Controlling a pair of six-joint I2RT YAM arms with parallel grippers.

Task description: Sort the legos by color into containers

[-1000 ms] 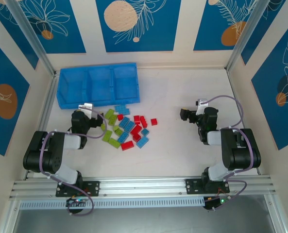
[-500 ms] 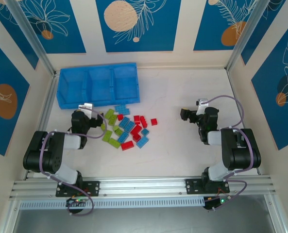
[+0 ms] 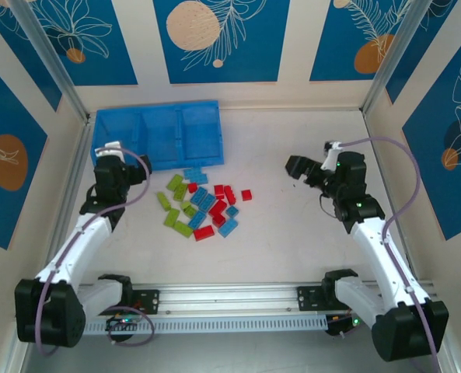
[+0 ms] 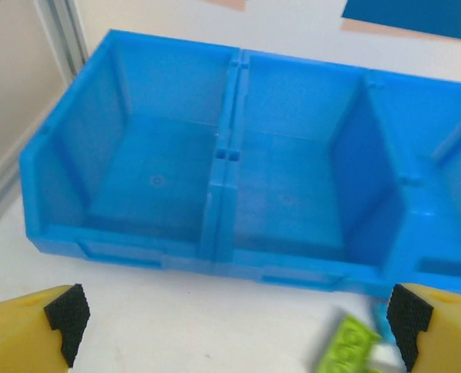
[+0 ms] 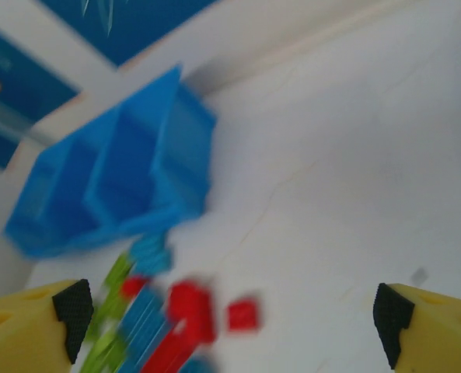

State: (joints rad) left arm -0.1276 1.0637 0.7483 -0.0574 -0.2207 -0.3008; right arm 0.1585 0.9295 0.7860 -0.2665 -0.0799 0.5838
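Note:
The bright-blue tray [image 3: 156,134] lies at the back left with its three compartments bare; its left and middle ones [image 4: 214,179] face me close up in the left wrist view. The legos [image 3: 203,203], lime green, light blue and red, lie in a loose pile on the table in front of the tray's right end. My left gripper [image 3: 115,165] hovers by the tray's front left corner, open and holding nothing [image 4: 234,326], with one green lego [image 4: 353,348] at its right. My right gripper [image 3: 295,166] is open [image 5: 232,312], right of the pile, facing the blurred red legos [image 5: 190,309].
White tabletop [image 3: 292,233] stretches between the pile and the right arm. Metal frame posts [image 3: 75,101] and patterned walls close in the left, back and right sides. A single red brick [image 3: 246,194] lies apart at the pile's right edge.
Both arms have unfolded from their low folded poses. The left gripper swung up and left toward the tray's front corner; the right gripper rose and shifted slightly back. The legos have not moved.

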